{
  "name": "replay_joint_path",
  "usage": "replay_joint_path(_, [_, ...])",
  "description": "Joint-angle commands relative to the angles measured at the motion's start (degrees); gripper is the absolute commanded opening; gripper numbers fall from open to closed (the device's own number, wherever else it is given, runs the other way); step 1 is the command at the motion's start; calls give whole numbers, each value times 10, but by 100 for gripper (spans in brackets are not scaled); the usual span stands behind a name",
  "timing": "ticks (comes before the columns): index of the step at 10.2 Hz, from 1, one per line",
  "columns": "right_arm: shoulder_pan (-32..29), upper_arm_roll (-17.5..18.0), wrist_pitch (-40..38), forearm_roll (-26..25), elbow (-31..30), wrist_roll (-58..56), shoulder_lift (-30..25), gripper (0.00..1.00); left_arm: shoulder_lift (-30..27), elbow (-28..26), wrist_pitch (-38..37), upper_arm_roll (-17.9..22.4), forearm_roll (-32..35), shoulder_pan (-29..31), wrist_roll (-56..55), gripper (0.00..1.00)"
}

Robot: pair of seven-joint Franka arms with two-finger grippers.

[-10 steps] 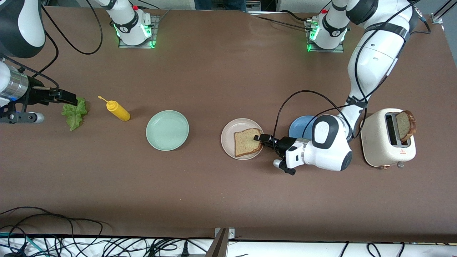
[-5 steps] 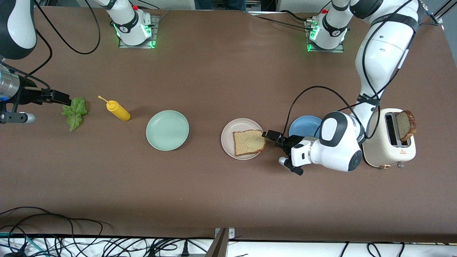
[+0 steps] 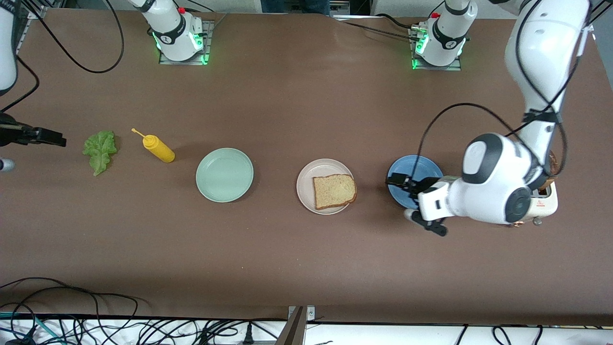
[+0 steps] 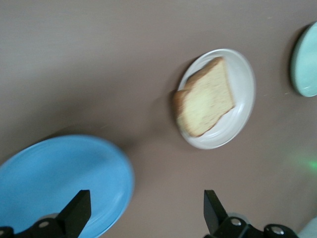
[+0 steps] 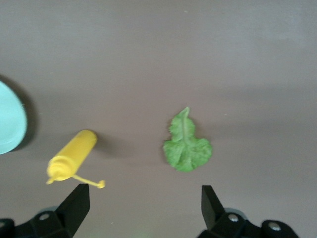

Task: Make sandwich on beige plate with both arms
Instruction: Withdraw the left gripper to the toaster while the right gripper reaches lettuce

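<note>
Across the wide brown table (image 3: 306, 105), everything in one loose row between the two arms' ends.

Over the left arm's end of the table: the white, black-jointed left arm (image 3: 498, 191), bulky wrist covering most of a cream boxy toaster (image 3: 546, 207).

At the other end: the white right arm (image 3: 165, 21), rising from its green-lit base and reaching out past the edge of the front view.

Near the middle, toward the right arm's end: a round mint green plate (image 3: 224, 175), bare.

Beside it, toward the left arm's end: the round, shallow beige plate (image 3: 306, 184), carrying one square slice of tan bread with dark crust (image 3: 334, 190). Slice flat, its corner overhanging the rim on the side toward the blue plate. No lettuce and no second slice on it.

Next along, apart from the beige plate: a round blue plate (image 3: 416, 167), partly under the left arm's wrist.

Near the right arm's end: a ruffled green lettuce leaf (image 3: 100, 150), flat on the table, touching nothing.

Between leaf and mint green plate: a yellow squeeze bottle (image 3: 159, 148) on its side, nozzle toward the leaf.

Over the blue plate's edge: the left gripper (image 3: 396, 182), fingers spread wide, holding nothing.

Just beside the lettuce leaf, toward the table's end: the right gripper (image 3: 50, 139), fingers likewise spread apart, empty.
</note>
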Motion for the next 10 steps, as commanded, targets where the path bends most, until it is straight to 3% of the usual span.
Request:
replay_joint_path(1, [-35,5,36,-2,-2,-36,37,100,-66,-12,-30,1,97,37,-8,100])
replay_joint_path(4, [-41,5,118,-7,-60,-39,91,100,-133,-8,-36,1,232,46,-7,100])
replay_joint_path(6, [-42,5,186,-7,-129,-40,91,100,-164,-3,-56,1,253,60,-7,100])
replay_joint_path(10, [-65,5,191,-4,-182,-39,119,100,-200,0,-75,0,252,88,-6,100])
